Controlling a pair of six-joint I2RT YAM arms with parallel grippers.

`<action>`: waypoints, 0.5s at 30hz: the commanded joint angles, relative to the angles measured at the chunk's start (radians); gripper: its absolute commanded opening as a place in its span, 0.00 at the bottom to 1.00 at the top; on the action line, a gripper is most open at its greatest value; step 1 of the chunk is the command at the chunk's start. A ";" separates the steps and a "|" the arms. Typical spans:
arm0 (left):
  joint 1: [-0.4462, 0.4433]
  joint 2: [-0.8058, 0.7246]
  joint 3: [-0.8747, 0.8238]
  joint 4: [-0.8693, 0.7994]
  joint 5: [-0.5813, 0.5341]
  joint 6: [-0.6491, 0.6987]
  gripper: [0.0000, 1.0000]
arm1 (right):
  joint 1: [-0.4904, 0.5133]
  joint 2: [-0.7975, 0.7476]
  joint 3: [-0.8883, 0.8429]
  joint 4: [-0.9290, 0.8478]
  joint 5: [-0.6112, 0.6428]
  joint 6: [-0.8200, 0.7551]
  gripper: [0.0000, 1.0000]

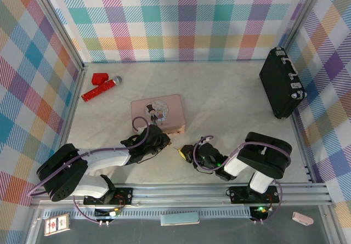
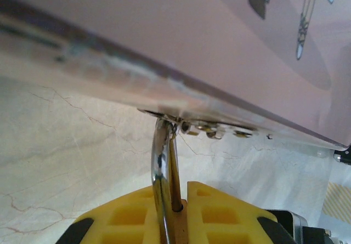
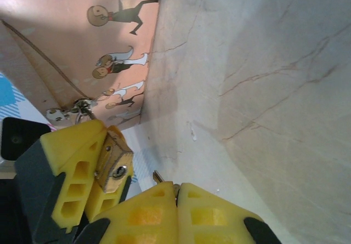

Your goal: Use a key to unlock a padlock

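Observation:
The brass padlock (image 2: 179, 222) sits pinched between the yellow fingers of my left gripper (image 2: 181, 192), which is shut on its body. Its silver shackle (image 2: 160, 162) rises to the clasp (image 2: 184, 125) on the front of the pink tin (image 1: 159, 112). In the right wrist view the padlock (image 3: 114, 167) shows its keyhole face, turned toward my right gripper (image 3: 176, 188). That gripper is shut on the key (image 3: 158, 177), whose short tip sticks out a little to the right of and below the keyhole, apart from it. Seen from above, the left gripper (image 1: 166, 142) and right gripper (image 1: 182, 152) meet at the tin's front right corner.
A black case (image 1: 282, 82) stands against the right wall. A red cylinder with a silver end (image 1: 100, 90) and a small red piece (image 1: 98, 78) lie at the back left. Checked walls close in the marble table (image 1: 230, 107) on three sides.

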 commanded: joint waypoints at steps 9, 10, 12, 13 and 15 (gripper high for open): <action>0.004 -0.018 0.013 0.092 -0.025 -0.002 0.09 | 0.009 -0.025 0.000 0.053 0.012 0.030 0.00; 0.003 -0.018 0.013 0.092 -0.026 -0.002 0.09 | 0.008 -0.022 0.002 0.055 0.010 0.033 0.00; 0.003 -0.018 0.011 0.098 -0.022 -0.005 0.09 | 0.010 -0.017 0.002 0.070 0.006 0.048 0.00; 0.003 -0.018 0.010 0.102 -0.020 -0.006 0.09 | 0.009 -0.011 0.003 0.090 0.003 0.051 0.00; 0.004 -0.019 0.010 0.102 -0.018 -0.008 0.09 | 0.009 -0.006 0.005 0.104 -0.002 0.062 0.00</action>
